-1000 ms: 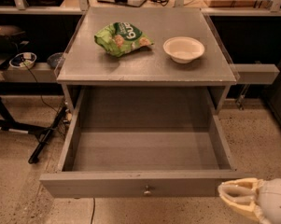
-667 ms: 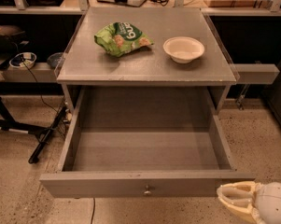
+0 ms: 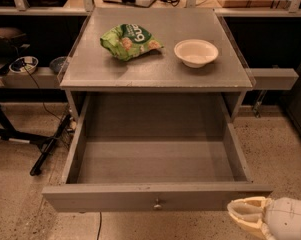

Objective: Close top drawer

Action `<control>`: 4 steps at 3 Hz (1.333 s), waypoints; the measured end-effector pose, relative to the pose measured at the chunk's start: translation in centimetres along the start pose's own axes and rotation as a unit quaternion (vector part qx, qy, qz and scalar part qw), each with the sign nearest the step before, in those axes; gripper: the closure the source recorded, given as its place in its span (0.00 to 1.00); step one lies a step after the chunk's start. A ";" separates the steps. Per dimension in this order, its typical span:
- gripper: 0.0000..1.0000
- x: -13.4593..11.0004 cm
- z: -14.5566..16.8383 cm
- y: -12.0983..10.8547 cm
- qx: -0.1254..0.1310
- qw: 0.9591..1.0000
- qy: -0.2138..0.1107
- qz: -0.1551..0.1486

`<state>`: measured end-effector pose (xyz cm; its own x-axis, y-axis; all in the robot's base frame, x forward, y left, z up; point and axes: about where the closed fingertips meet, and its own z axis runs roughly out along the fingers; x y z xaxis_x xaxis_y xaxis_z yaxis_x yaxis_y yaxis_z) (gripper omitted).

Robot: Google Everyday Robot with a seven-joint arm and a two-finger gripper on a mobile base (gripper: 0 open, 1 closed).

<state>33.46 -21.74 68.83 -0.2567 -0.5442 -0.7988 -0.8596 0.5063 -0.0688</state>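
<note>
Top drawer (image 3: 115, 200) stands pulled wide open under the counter (image 3: 155, 64), its inside bare. The gripper (image 3: 233, 215) sits just below the front panel's right end, right of the knob (image 3: 157, 204), jaws drawn together.

cabinet top (image 3: 155, 73): chip bag (image 3: 130, 41), bowl (image 3: 196, 52) | end effector (image 3: 237, 214): lower right

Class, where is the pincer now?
The pincer is at the camera view's bottom right, just below the right end of the open top drawer.
</note>
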 end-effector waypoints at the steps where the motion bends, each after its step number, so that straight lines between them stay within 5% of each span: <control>1: 1.00 1.4 1.3 -0.4 -0.004 1.000 0.007 0.014; 4: 1.00 2.4 4.4 -3.2 0.005 0.999 0.020 0.029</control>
<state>37.52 -21.73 64.46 -0.3236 -0.5394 -0.7774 -0.8378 0.5451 -0.0296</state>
